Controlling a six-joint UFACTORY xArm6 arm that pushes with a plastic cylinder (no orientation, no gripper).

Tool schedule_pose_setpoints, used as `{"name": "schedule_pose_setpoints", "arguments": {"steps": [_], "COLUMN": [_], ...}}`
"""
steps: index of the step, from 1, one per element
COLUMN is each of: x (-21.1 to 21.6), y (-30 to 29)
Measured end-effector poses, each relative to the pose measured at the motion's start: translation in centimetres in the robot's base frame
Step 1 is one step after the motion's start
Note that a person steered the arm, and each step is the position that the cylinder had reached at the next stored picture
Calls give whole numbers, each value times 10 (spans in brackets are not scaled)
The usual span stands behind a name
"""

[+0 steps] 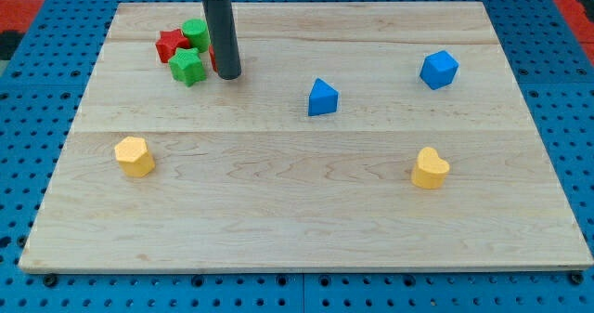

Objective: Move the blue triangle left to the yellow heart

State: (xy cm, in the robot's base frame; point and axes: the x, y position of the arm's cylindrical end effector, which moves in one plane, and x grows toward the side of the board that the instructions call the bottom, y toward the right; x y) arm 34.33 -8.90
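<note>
The blue triangle (323, 97) is sitting mid-board, a little toward the view's top, well apart from the yellow heart (430, 168) at lower right, so I'm judging the push not yet begun. My tip (228, 74) is resting far left of it, beside the green star (187, 67). I'm carrying no claw, only the rod, holding nothing. A red block is hiding mostly behind it.

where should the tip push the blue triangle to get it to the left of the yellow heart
Put my tip on the blue triangle's upper-left side and push toward the view's lower right, stopping left of the yellow heart. My tip now stands far left of it, beside the red and green blocks.
</note>
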Motion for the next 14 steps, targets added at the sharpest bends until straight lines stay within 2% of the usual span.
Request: {"name": "schedule_pose_setpoints", "arguments": {"steps": [1,2,3,5,9,11,12,13,14], "x": [-6,-36,-43,4,22,90,84,75,108], "y": [30,-6,-15,196,90,121,153,159,166]}}
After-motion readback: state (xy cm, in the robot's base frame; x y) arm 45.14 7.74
